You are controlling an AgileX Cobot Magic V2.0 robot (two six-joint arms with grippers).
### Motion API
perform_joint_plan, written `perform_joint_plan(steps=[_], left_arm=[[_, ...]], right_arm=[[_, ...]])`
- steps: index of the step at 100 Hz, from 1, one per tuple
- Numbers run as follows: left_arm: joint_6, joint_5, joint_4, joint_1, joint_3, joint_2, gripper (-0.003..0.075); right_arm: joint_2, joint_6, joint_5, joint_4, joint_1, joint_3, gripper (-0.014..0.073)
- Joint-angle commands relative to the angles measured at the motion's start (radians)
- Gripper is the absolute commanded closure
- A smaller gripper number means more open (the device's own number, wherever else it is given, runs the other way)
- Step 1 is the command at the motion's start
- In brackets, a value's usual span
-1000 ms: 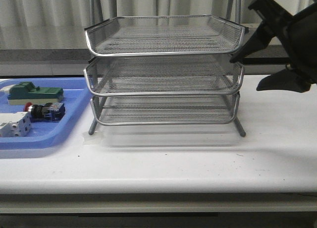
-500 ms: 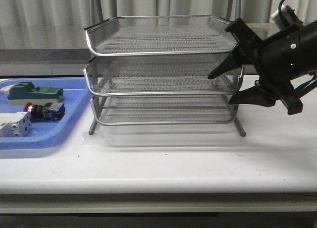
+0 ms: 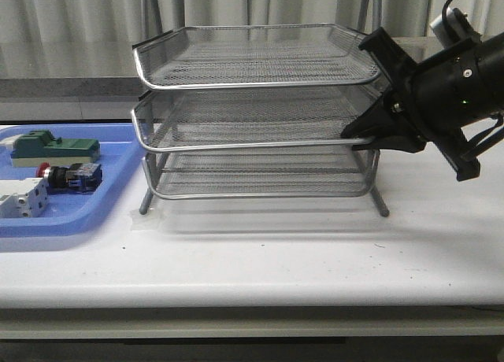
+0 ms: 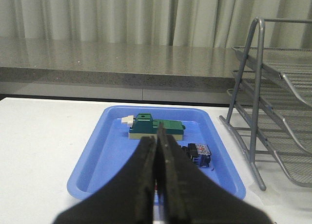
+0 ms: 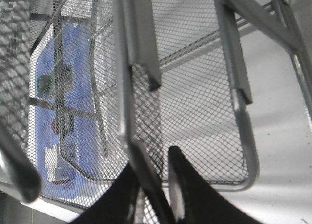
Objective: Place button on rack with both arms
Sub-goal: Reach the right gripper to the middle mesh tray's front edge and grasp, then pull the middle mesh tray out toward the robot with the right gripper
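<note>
The button (image 3: 67, 175), with its red cap, black body and blue block, lies in the blue tray (image 3: 79, 220) at the left. It also shows in the left wrist view (image 4: 197, 153). The rack (image 3: 260, 86) stands mid-table with three wire-mesh tiers. My right gripper (image 3: 358, 138) is shut on the front rim of the rack's middle tier at its right corner. In the right wrist view the rim (image 5: 126, 112) runs between the right gripper's (image 5: 151, 185) jaws. My left gripper (image 4: 157, 139) is shut and empty, above the near part of the tray; the front view does not show it.
A green block part (image 3: 55, 149) lies behind the button and a white block part (image 3: 22, 198) in front of it, all in the blue tray (image 4: 97, 151). The green part also shows in the left wrist view (image 4: 156, 126). A grey ledge and curtains run behind the table.
My right arm has swung down and left to the rack. Its jaws were open half a second ago and are now closed on the middle tier's rim.
</note>
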Motion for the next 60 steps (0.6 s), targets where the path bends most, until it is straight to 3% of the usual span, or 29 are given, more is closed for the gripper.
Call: perform_joint_plan(steps=[1, 60], left_arm=[[0.000, -0.075, -0.009, 0.000, 0.043, -0.030, 0.0740], [0.000, -0.075, -0.009, 0.000, 0.043, -0.030, 0.0740]], right_arm=[[-0.040, -0.014, 0.105, -0.037, 0.004, -0.005, 0.0561], [-0.240, -0.101, 0.103, -0.037, 0.004, 0.333, 0.0558]])
